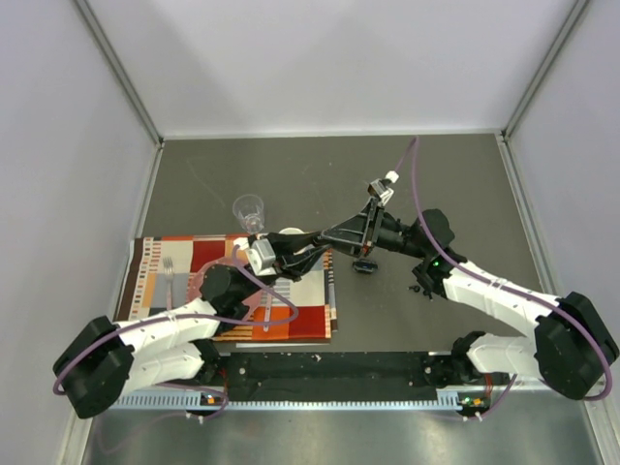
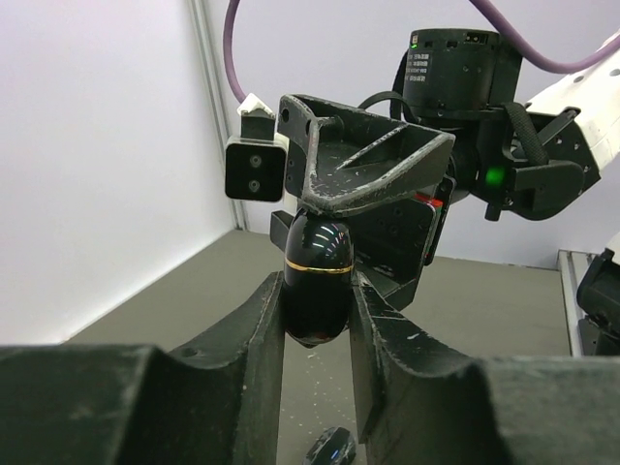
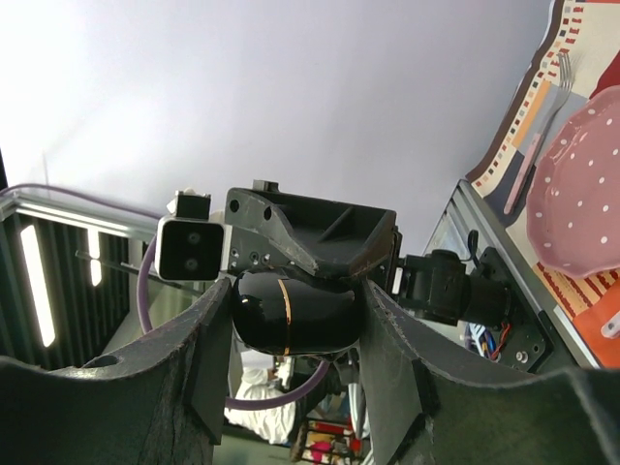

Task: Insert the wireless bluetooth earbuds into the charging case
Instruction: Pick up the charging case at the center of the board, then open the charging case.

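Step, likely: passing case from right pincer to left. Case [image 2: 316,254] in air over counter [image 1: 291,174], left pincer [image 2: 315,300] clamped on one end, right pincer [image 3: 295,302] clamped on other. Earbuds [image 1: 414,288]: probably dark specks lying on counter. Next: right pincer lets go, left keeps case.

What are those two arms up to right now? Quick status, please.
Mid-air: left gripper and right gripper both shut on one black case. It looks closed. Tiny earbuds lie on table, not inserted. Nothing blocking.
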